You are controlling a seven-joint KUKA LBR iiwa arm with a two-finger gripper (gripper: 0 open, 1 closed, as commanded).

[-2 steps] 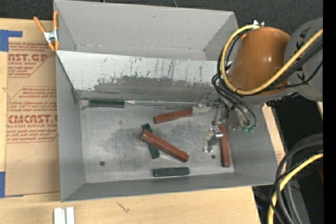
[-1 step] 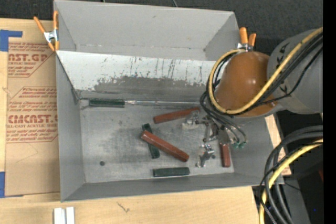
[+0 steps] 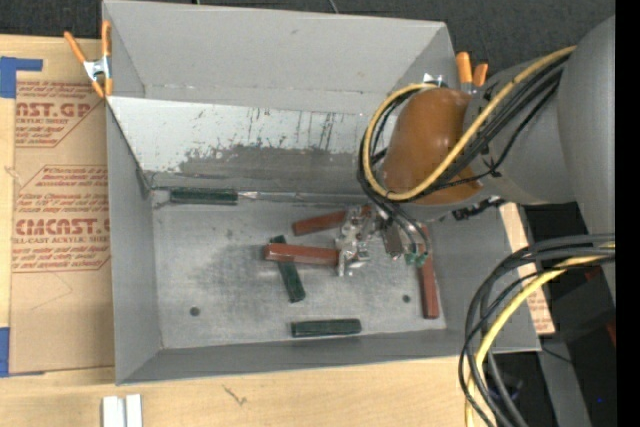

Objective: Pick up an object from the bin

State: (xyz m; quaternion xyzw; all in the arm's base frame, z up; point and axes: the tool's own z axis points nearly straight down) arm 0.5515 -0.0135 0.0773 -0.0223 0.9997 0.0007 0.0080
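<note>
Hovering: my gripper [image 3: 352,250], open or closed I cannot tell, at one end of a red-brown bar [image 3: 300,255]; probably stiff, light, smooth; best pinched across its narrow width.

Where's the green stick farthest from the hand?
The green stick lies on the bin floor, upper left in the camera view, along the foot of the back wall, well left of the hand.

**Sticks scattered over the bin floor**

You find the gripper [image 3: 352,250] mid-bin [image 3: 135,315], at the right end of the middle stick [image 3: 300,255]. The slanted stick [image 3: 318,223] lies behind, the short stick [image 3: 293,285] in front. The back stick [image 3: 205,197] lies far left, the front stick [image 3: 325,327] nearest, and the right stick [image 3: 429,290] right of the gripper.
</note>
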